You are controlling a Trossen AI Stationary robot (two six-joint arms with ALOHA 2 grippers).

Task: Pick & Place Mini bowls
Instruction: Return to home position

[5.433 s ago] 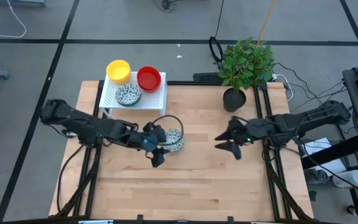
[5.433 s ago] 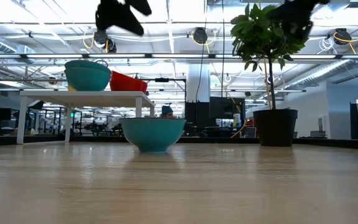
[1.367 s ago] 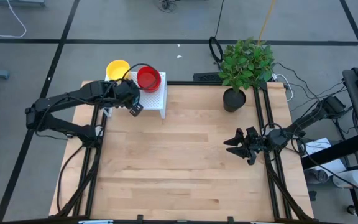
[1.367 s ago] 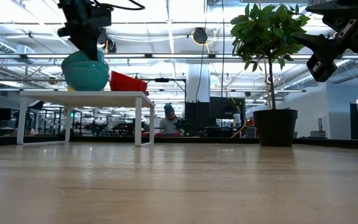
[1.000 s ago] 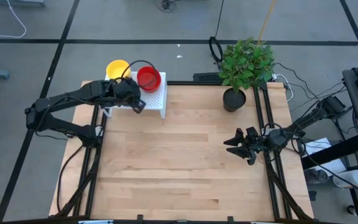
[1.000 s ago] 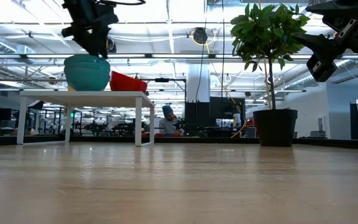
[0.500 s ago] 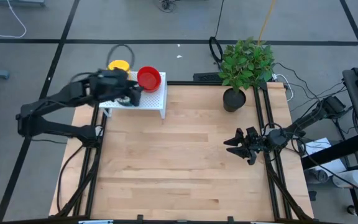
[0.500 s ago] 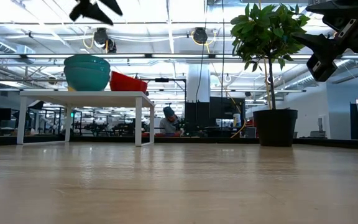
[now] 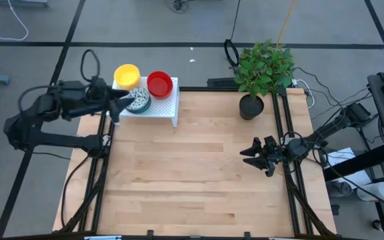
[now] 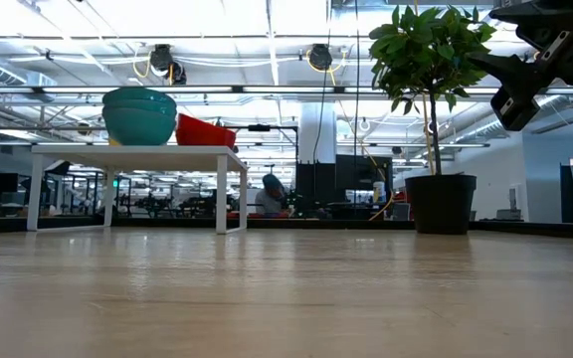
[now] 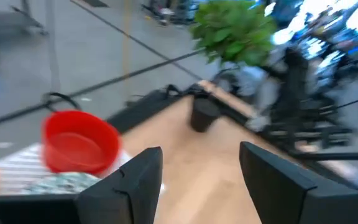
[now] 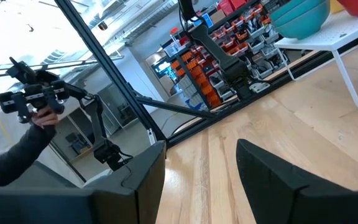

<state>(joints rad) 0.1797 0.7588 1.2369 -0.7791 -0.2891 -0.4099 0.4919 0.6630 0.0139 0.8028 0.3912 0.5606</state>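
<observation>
- Shelf [image 9: 162,109]: small, white, on the table's [image 9: 192,187] rear-left corner. All bowls in view sit on it.
- Yellow bowls [image 9: 127,75]: stacked on the shelf's rear-left part.
- Red bowls [image 9: 159,84]: stacked on its rear-right part, just beside the yellow.
- Patterned bowls [image 9: 139,101]: stacked at the front, near both other stacks. Low view shows layered rims; the count cannot be told.
- Left gripper [image 9: 120,101]: at the shelf's left edge, just beside the patterned bowls and pointing across them. Fingers spread, nothing between them in the left wrist view. It is out of the low view.
- Right gripper [image 9: 251,154]: over the table's right side, well apart from the shelf and in front of the pot [image 9: 251,107]. It is raised above the tabletop in the low view. Fingers spread and empty in the right wrist view.
- Plant [image 9: 264,65]: leafy, in the black pot at the table's rear right.
- Tabletop between the arms: bare wood.
- Room behind: a person [image 10: 267,195] far off in the low view; a sleeved hand [image 12: 42,119] beyond the table's edge in the right wrist view.
</observation>
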